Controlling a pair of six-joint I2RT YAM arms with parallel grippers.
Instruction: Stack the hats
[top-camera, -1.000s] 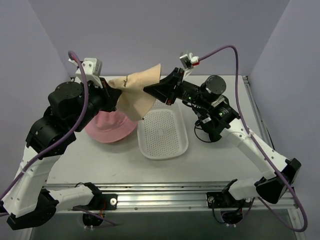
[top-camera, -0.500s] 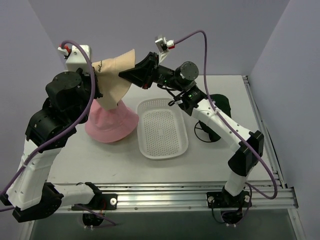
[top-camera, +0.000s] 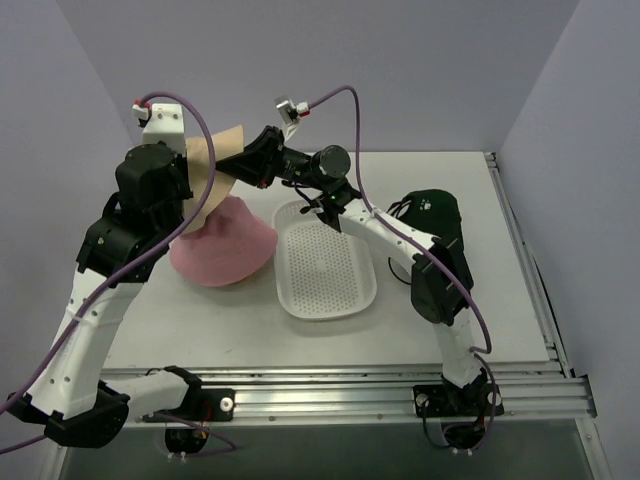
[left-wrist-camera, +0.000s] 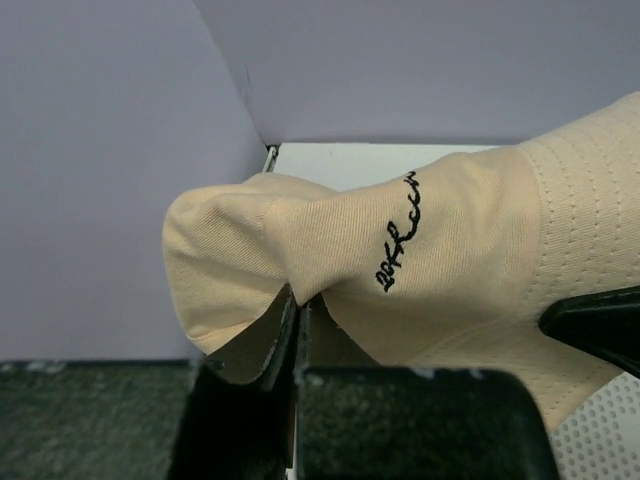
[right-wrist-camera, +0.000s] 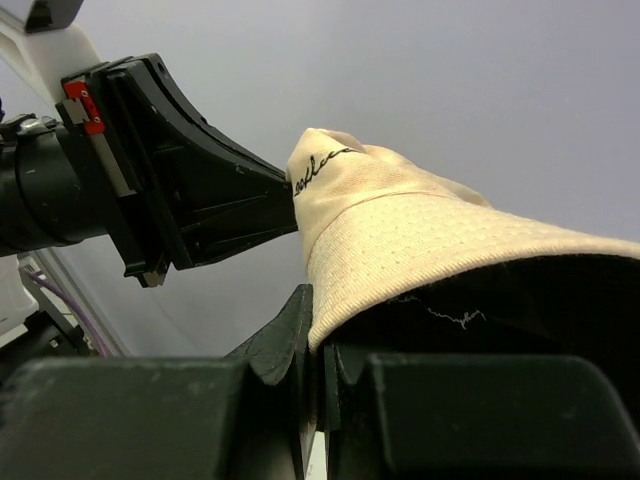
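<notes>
Both grippers hold the beige hat (top-camera: 212, 172) in the air above the back edge of the pink hat (top-camera: 228, 248), which lies on the table at the left. My left gripper (left-wrist-camera: 297, 308) is shut on a fold of the beige hat (left-wrist-camera: 450, 250) near its black embroidered script. My right gripper (right-wrist-camera: 320, 312) is shut on the stitched brim of that hat (right-wrist-camera: 430, 240), reaching in from the right (top-camera: 232, 170). A dark hat (top-camera: 432, 210) with a small white mark lies at the back right, apart from the others.
A white perforated tray (top-camera: 345, 290) lies mid-table between the pink hat and the dark hat, under the stretched right arm. Purple walls close in the back and the left side. The metal rail (top-camera: 330, 385) runs along the near edge.
Both arms have carried the beige hat to the left, from above the tray's back edge to above the pink hat. The right arm has stretched out leftward. Both grips have held.
</notes>
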